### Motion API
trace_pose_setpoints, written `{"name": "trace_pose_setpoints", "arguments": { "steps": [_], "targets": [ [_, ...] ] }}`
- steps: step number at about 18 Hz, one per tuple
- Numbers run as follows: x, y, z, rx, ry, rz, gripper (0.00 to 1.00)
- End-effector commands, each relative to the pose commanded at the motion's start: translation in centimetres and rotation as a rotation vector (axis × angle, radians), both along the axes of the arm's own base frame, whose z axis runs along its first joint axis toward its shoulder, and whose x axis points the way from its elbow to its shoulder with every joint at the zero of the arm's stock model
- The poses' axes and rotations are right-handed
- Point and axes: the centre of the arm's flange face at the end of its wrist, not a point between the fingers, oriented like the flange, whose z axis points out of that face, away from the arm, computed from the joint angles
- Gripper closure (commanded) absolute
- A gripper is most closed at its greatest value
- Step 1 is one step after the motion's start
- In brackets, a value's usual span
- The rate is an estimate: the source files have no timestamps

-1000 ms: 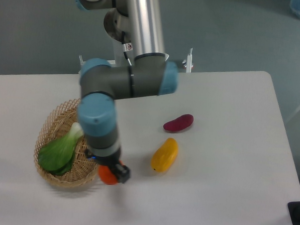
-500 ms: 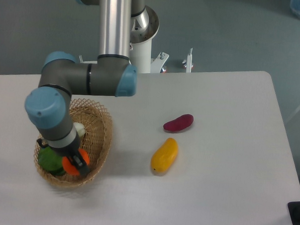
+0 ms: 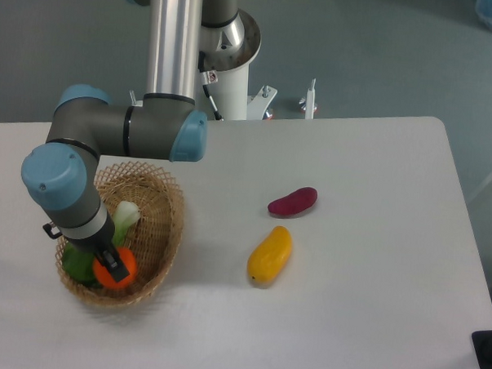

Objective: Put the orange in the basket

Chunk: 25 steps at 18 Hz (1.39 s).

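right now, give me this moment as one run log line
hand: shut on orange | orange: inside basket, beside green vegetable | basket: left side of table | release: not yet done

One fixed cam, high up, tilted down over the white surface from the side opposite the arm base; mid-range, most of the surface visible.

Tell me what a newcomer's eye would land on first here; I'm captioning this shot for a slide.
The big grey and blue arm bending down over the basket at the table's left, its end effector gripping the bright orange inside it, beside a leafy green vegetable. Next, the yellow fruit and the purple-red vegetable lying apart mid-table.
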Motion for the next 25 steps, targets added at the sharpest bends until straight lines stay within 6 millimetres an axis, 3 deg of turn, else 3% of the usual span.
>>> {"name": "trace_pose_setpoints", "arguments": {
  "steps": [3,6,8,12,15,22,25],
  "targets": [
    [0.1,0.0,0.6,0.018,0.001,0.003,0.00],
    [0.4,-0.8,3.4,0.066,-0.014,0.015,0.00],
    [-0.7,-1.9,4.1,0.118,-0.012,0.094,0.00],
    [-5.5,-5.0,3.8,0.218,0.040,0.195,0.00],
    [-10.9,-6.2,2.9,0.206,0.046,0.276,0.00],
    [-23.1,-9.9,5.1,0.216,0.129,0.381,0.00],
    [-27.9,-13.1,5.3,0.186,0.159,0.351,0.00]
  ]
}}
